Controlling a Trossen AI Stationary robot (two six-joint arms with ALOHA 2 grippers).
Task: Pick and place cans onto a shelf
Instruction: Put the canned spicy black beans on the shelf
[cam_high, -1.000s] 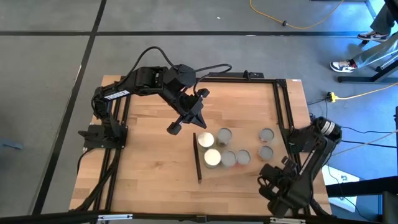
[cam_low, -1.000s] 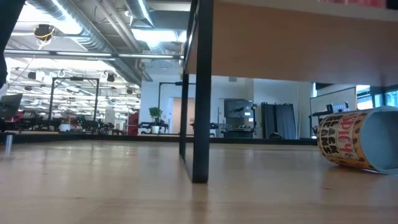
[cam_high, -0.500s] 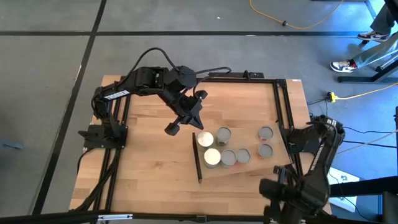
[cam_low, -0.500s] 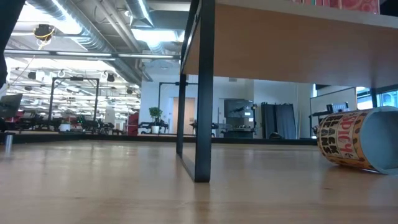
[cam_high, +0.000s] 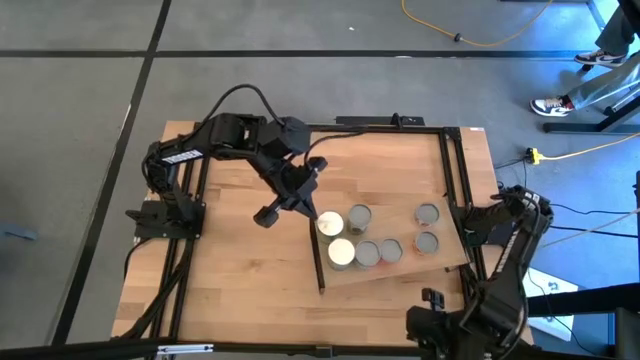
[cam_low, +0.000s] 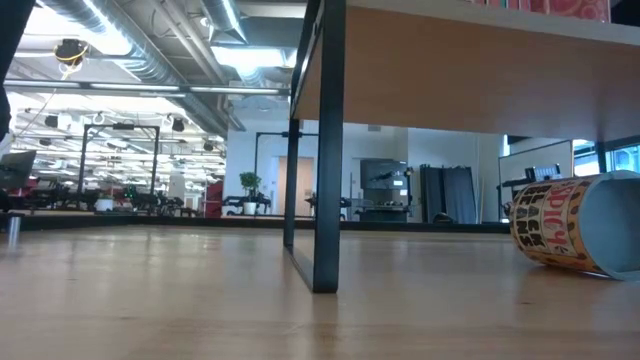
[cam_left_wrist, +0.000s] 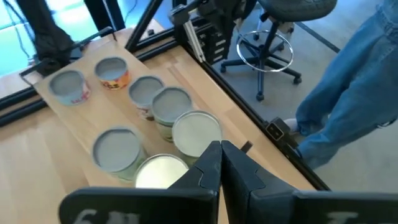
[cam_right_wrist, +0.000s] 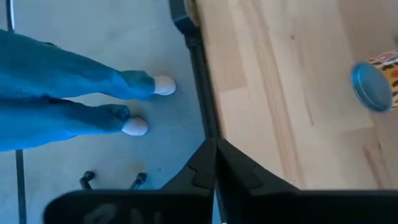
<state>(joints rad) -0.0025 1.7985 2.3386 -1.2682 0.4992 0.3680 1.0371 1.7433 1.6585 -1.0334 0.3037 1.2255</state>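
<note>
Over the table (cam_high: 240, 280), left tool (cam_high: 313, 214) seemingly shifted toward cans (cam_high: 342, 252).

high: we look straight down on the bench (cam_high: 240, 260)
low: level, near
left wrist: shares cans (cam_left_wrist: 155, 102) with high

Seven cans (cam_high: 367, 254) stand upright on the shelf (cam_high: 395, 228): two white-topped ones (cam_high: 330, 224) nearest its dark end strip, and five with silver-grey tops spread over the rest of the board. The low view shows one more can (cam_low: 565, 238), orange-labelled and lying on its side on the tabletop below the shelf, which makes eight cans and one shelf. Two robot arms flank the shelf, the left arm (cam_high: 230, 135) and the right arm (cam_high: 510, 240).
</note>
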